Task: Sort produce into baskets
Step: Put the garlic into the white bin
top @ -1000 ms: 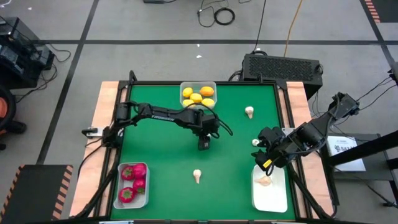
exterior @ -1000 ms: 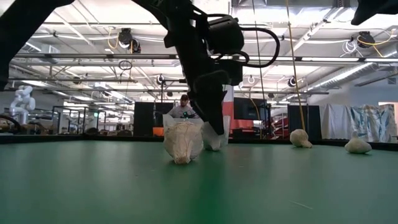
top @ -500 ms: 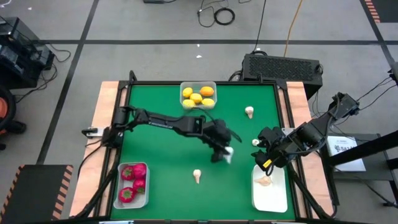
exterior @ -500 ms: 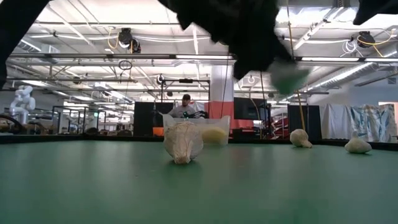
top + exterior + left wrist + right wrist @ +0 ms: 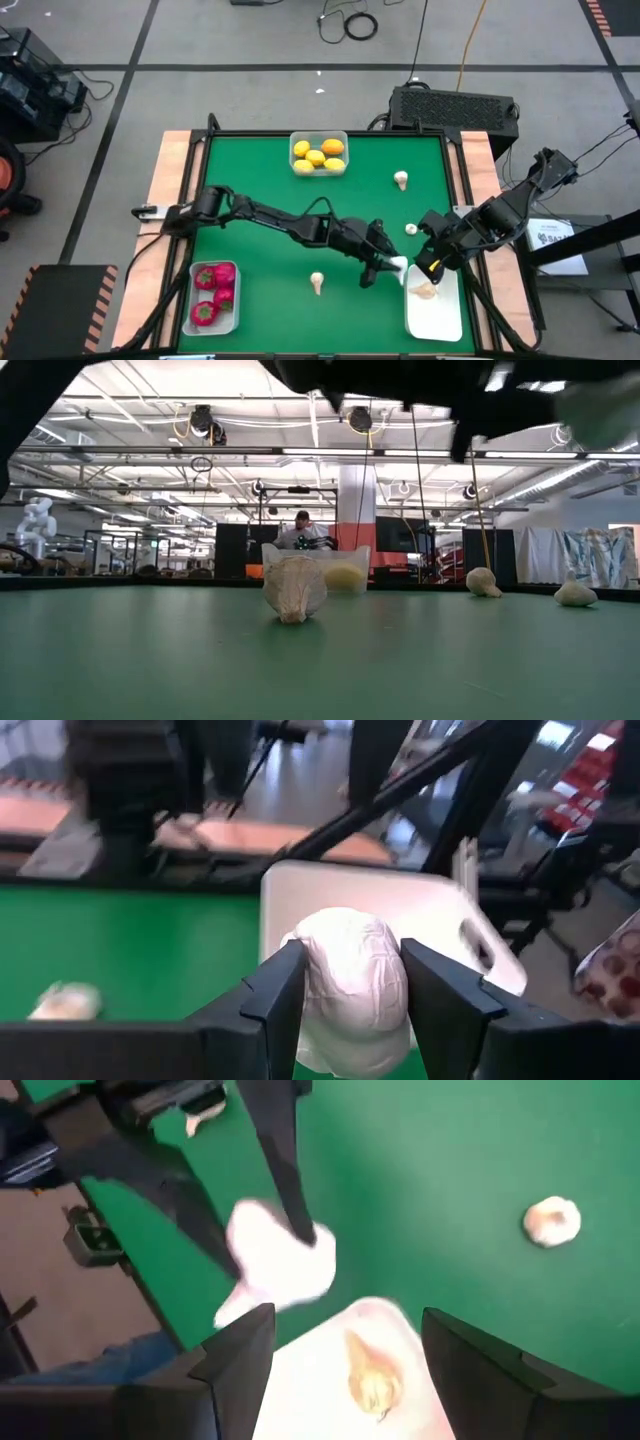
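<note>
My left gripper (image 5: 385, 270) reaches across the table and is shut on a whitish garlic bulb, just left of the right-hand basket's (image 5: 448, 318) far end. That basket holds one garlic bulb. My right gripper (image 5: 345, 1380) is open and empty above the same basket's far end. Three more garlic bulbs lie on the green mat: one near the middle front (image 5: 317, 283), one beside the right arm (image 5: 411, 229) and one far right (image 5: 400, 179). The far basket (image 5: 340, 137) holds yellow and orange lemons. The near-left basket (image 5: 235, 318) holds red pieces. My left gripper pinches the garlic bulb's rounded sides (image 5: 312, 970) between its two fingers (image 5: 275, 1000). The fingers come from the table's left, slanting down. The garlic bulb is lifted clear of the mat, beside the basket's far-left corner (image 5: 380, 1308).
The two grippers are close together over the right basket's far end. A black box (image 5: 455, 105) stands behind the table's far right corner. Wooden side rails (image 5: 170, 170) border the mat. The mat's middle (image 5: 290, 250) is bare under the left arm.
My left gripper has lifted the garlic bulb off the mat near the table's middle and carried it toward the right and near edges, up to the right basket. The arm has stretched out across the table. My right gripper has moved and turned a little.
</note>
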Action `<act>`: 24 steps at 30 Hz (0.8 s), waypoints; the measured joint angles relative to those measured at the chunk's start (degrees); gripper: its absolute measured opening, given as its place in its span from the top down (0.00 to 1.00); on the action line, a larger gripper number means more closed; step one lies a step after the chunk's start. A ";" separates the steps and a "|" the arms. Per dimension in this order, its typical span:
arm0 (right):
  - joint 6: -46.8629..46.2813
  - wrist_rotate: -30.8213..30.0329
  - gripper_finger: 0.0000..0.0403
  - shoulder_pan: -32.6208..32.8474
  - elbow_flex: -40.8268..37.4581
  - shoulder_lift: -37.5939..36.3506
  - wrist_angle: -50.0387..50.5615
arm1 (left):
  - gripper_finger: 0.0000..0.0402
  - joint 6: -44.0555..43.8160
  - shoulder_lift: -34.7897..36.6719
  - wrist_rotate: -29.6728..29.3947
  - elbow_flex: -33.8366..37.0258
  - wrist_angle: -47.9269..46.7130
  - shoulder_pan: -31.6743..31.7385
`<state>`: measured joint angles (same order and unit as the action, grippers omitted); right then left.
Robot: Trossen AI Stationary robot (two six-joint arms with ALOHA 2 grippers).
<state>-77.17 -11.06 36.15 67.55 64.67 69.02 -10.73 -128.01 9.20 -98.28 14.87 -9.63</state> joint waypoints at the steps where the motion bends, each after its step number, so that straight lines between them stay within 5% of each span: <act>1: 0.00 0.65 0.40 0.05 0.00 -0.14 -0.02 | 0.61 -0.49 -1.42 0.15 -1.34 1.25 -0.32; 13: -2.54 2.49 0.40 3.76 0.00 -0.36 -0.29 | 0.61 -0.99 -18.04 1.56 -24.20 2.13 -3.61; 24: -4.70 2.31 0.40 6.87 0.00 -0.51 -0.20 | 0.61 0.69 -23.89 0.13 -30.57 1.62 -3.96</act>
<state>-81.87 -8.74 43.03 67.55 64.16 68.82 -10.04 -151.90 9.32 -128.85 16.49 -13.58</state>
